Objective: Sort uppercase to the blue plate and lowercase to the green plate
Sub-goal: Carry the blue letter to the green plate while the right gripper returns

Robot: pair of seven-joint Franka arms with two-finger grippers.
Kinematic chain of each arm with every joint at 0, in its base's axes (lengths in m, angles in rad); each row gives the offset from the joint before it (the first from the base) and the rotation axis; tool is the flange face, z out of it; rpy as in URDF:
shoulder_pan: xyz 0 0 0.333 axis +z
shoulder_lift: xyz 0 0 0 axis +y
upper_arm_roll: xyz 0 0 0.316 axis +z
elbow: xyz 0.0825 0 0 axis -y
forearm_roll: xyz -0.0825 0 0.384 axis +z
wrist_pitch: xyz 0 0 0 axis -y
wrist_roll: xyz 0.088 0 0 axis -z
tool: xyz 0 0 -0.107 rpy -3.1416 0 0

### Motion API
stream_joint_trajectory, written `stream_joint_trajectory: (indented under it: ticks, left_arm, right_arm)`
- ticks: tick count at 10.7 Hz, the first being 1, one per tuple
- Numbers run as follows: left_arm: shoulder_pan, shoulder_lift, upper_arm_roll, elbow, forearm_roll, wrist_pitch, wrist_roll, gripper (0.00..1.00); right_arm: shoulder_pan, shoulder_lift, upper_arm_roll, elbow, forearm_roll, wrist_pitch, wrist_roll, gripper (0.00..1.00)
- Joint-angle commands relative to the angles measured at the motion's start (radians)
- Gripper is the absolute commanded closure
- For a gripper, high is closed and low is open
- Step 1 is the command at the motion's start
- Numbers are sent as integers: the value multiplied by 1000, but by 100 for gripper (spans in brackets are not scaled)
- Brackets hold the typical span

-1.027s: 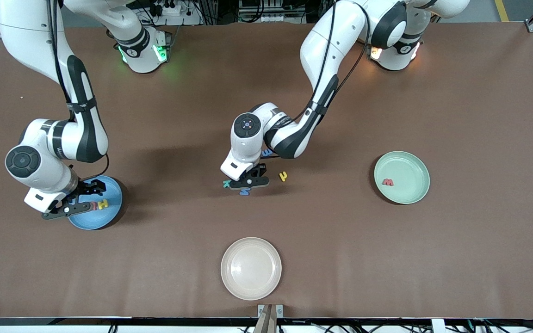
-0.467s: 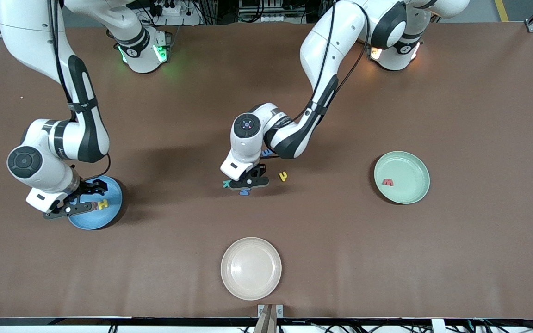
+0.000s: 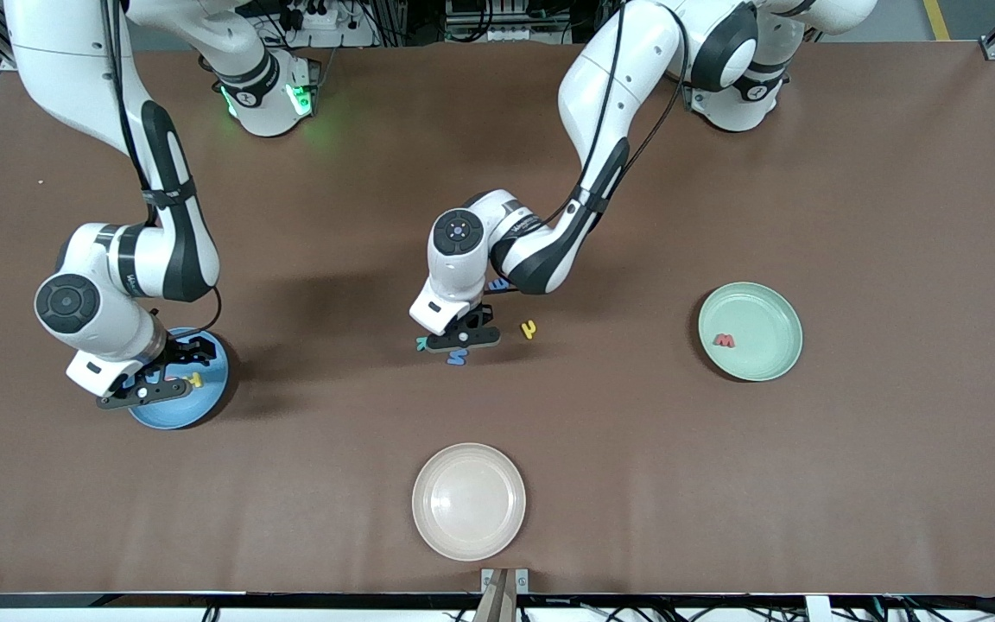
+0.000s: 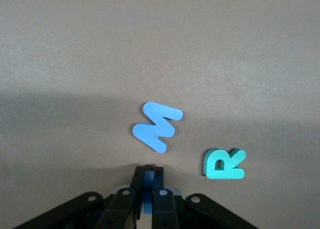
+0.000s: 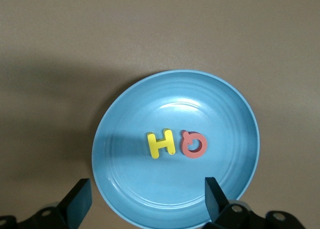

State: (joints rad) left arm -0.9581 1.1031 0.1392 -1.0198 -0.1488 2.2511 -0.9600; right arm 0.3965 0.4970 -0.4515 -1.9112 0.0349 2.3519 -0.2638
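My left gripper is low over the table's middle, shut on a thin blue foam letter seen edge-on; I cannot tell which letter. Beside it lie the blue M, the teal R and the yellow hooked lowercase letter. Another blue letter shows partly under the left arm. My right gripper is open and empty over the blue plate, which holds the yellow H and red Q. The green plate holds the red lowercase m.
A cream-beige plate stands near the table edge closest to the front camera, in the middle. The blue plate is toward the right arm's end of the table, the green plate toward the left arm's end.
My right gripper has shifted a little over the blue plate toward the table's middle, now covering more of the H and Q. My left gripper has barely moved.
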Motion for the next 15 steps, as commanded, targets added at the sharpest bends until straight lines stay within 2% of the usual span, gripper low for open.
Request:
stream_joint_trajectory:
  ticks: [1,6,10,12,15]
  left_arm:
    - [-7,-5,31,40,-8,-95,36,100]
    - [149,-127,30,35,-3,-347,337,100]
    - [248,-202,56,21,11,-494,559,100]
    - [315,-245,56,21,14,-562,676,100]
    - [419,-293,53,6,28,-642,809,100]
  right_arm:
    - [-1,-9,0,-11,14,-3,9,0]
    - [13,-9,29,-9,14,-3,93,0]
    - [47,-9,149,7,17,1,383,0]
    - [100,8,175,27,40,6,512,0]
    - [198,57,175,84,120,4,628,0]
